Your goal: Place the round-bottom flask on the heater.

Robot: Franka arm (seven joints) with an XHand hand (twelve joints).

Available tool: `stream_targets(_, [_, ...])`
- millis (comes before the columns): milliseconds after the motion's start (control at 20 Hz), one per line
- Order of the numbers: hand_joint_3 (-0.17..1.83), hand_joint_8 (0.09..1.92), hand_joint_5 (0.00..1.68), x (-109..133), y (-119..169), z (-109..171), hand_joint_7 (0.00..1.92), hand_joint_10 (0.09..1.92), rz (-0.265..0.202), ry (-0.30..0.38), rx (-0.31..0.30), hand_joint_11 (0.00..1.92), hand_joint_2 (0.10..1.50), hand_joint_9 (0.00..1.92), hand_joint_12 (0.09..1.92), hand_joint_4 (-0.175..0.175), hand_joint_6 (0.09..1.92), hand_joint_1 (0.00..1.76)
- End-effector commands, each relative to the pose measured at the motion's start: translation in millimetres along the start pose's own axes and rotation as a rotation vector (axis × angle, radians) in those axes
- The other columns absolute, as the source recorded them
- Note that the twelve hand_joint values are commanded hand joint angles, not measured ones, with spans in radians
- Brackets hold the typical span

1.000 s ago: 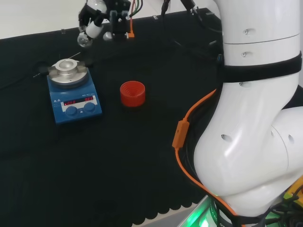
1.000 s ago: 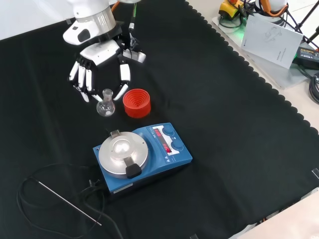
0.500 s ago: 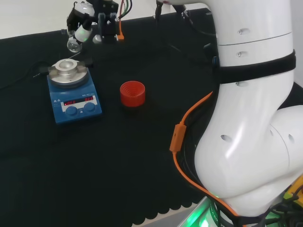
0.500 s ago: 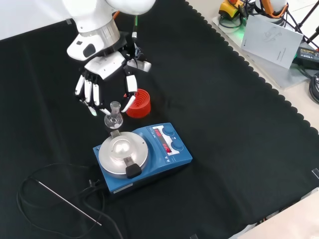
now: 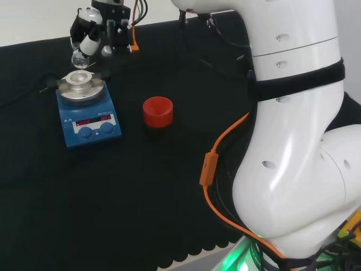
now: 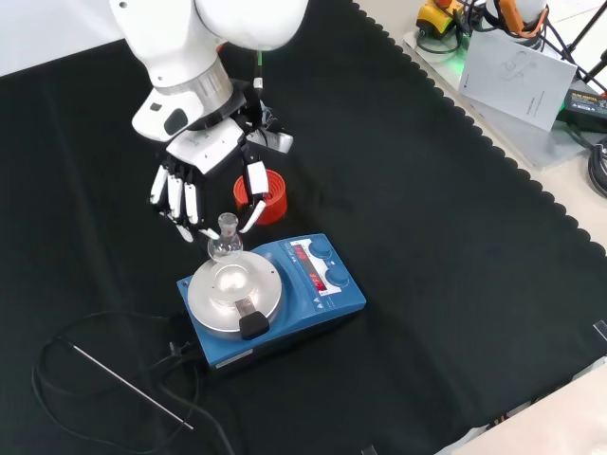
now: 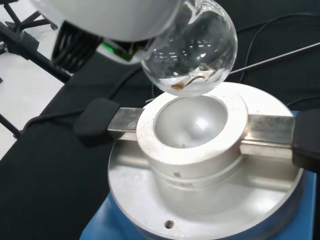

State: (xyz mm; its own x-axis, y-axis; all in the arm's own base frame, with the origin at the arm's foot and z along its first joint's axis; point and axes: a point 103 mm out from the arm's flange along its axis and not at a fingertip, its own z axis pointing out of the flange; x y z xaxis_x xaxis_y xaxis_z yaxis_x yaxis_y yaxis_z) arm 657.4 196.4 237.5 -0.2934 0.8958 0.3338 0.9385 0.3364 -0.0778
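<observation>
Up in the head view, the hand (image 5: 96, 22) hangs over the blue heater (image 5: 87, 110), fingers pinching the round-bottom flask (image 5: 80, 58) by its neck. Front view: flask (image 6: 225, 243) upright at the far edge of the heater's metal block (image 6: 235, 292), red ribbed stand (image 6: 268, 194) just behind. Wrist view: glass bulb (image 7: 192, 50) poised above the bowl-shaped well (image 7: 192, 122) (not touching it), tilted slightly off to one side.

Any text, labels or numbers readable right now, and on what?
Heater front panel: two red displays, digits too blurred to read.
Metal block on the heater: a line of small engraved print under a mark, too small to read.
White sheet at the bench's edge, front view: a faint drawing, no legible words.
Flask: no markings.
</observation>
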Motion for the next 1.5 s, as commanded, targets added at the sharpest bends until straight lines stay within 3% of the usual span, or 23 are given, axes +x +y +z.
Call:
stream_targets(50, [0.88, 0.49, 1.27, 6.4, 5.2, 10.8, 0.83, 0.41, -0.006, -0.006, 0.023, 0.53, 0.54, 0.96, 1.23, 0.175, 0.78, 1.14])
stream_targets(750, [0.88, 0.49, 1.27, 2.9, 16.9, 32.5, 0.83, 0.41, -0.001, 0.001, 0.058, 0.53, 0.54, 0.96, 1.23, 0.175, 0.78, 1.14])
stream_targets(1500, [0.88, 0.49, 1.26, -2.7, 16.4, 38.1, 0.82, 0.42, 0.007, -0.009, 0.073, 0.52, 0.54, 0.95, 1.23, 0.175, 0.78, 1.14])
